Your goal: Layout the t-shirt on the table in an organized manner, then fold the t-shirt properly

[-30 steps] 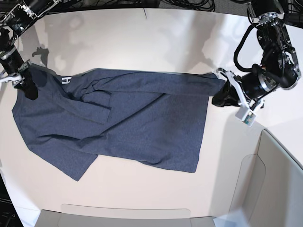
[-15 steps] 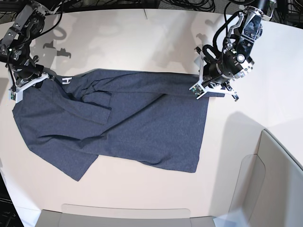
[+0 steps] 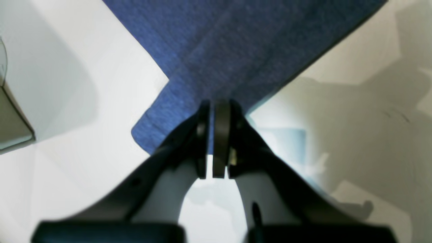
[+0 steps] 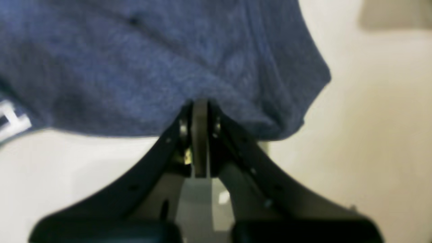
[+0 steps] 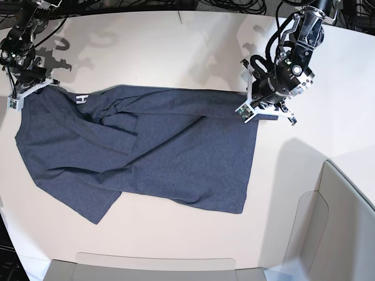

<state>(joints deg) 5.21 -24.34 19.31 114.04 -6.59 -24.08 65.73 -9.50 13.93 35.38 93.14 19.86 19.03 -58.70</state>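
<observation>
The t-shirt is spread crumpled across the worktop, its long axis running between the two arms. The left claw is clamped on one far corner, the right claw on the opposite one, ready for a stretch apart.

Bare table lies open along the far side, above the t-shirt, and in a strip along the near side below its hem. The cloth covers the middle from left to right. Pale panels wall off the near right corner and near edge. Each arm stands over a far corner of the shirt, seemingly blocking passage there.
</observation>
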